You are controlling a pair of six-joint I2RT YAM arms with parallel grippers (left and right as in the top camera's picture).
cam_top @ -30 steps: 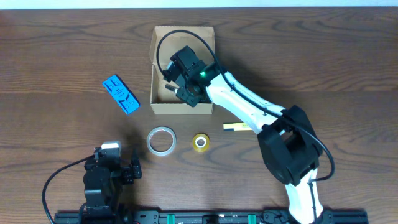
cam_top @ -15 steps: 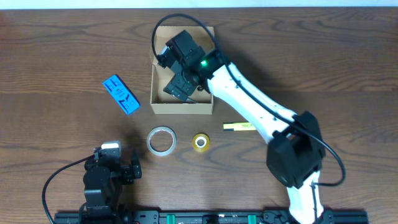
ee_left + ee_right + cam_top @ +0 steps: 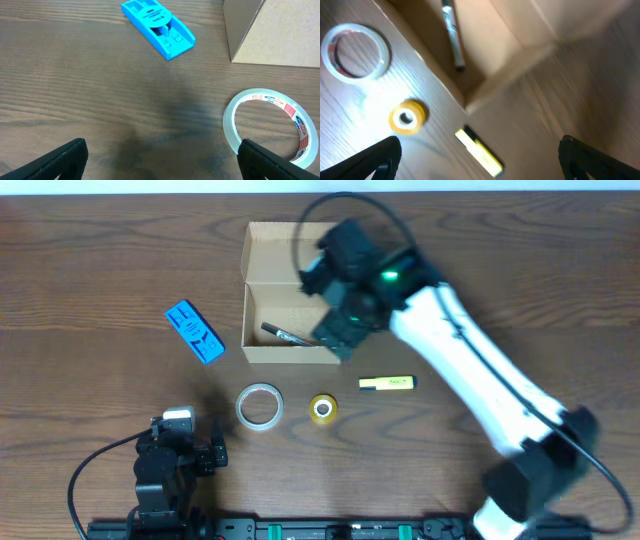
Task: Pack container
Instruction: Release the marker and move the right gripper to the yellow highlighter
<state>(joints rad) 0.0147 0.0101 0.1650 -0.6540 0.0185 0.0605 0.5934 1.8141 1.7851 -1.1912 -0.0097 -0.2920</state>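
Lining tape (image 3: pixel 292 111) near container (image 3: pixel 280 30), perhaps red-blue lettering

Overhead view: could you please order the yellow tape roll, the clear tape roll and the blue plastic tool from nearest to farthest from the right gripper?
From the right gripper, above the container's near right corner:
1. yellow tape roll, on the table in front of the container.
2. clear tape roll, left of the yellow one.
3. blue plastic tool, far left, past the container.

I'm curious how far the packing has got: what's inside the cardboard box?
One dark pen lies on the floor of the cardboard box. The right arm hangs over the box's right side, so whatever may lie there is hidden.
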